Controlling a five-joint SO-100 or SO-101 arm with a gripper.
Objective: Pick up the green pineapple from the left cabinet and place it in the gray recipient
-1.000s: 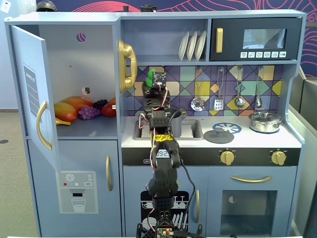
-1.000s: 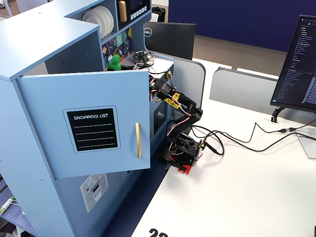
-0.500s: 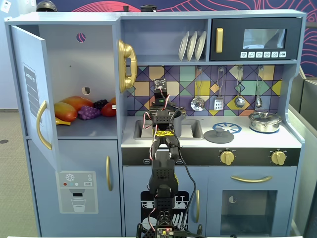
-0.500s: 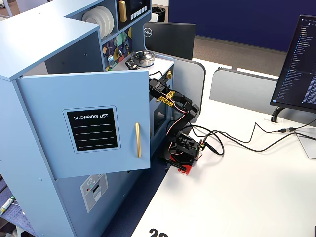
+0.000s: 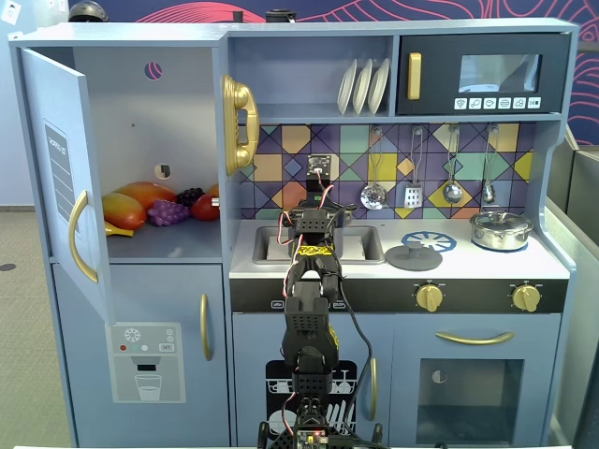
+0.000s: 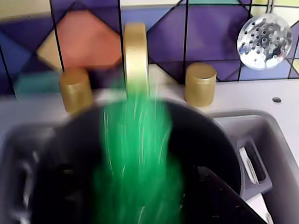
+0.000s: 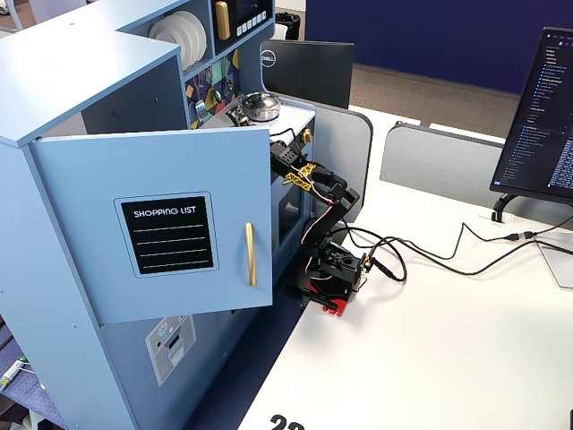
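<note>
In the wrist view the green pineapple (image 6: 135,154) is a vertical green blur inside the mouth of the gray recipient (image 6: 210,135), a dark pot standing in the sink (image 6: 261,135). My gripper (image 6: 133,179) is right above the pot. Its jaws stand apart on either side of the blur, and the dark right finger (image 6: 219,196) is clear of the fruit. In a fixed view the arm reaches over the sink with the gripper (image 5: 314,229) above it; the pot is hidden there. The left cabinet (image 5: 140,122) stands with its door (image 5: 61,178) open.
A mango (image 5: 131,201), purple grapes (image 5: 168,212) and a red fruit (image 5: 206,206) lie on the cabinet shelf. The gold faucet (image 6: 135,51) and two gold knobs stand behind the pot. A flat gray lid (image 5: 414,254) and a silver lidded pot (image 5: 501,229) sit on the stove.
</note>
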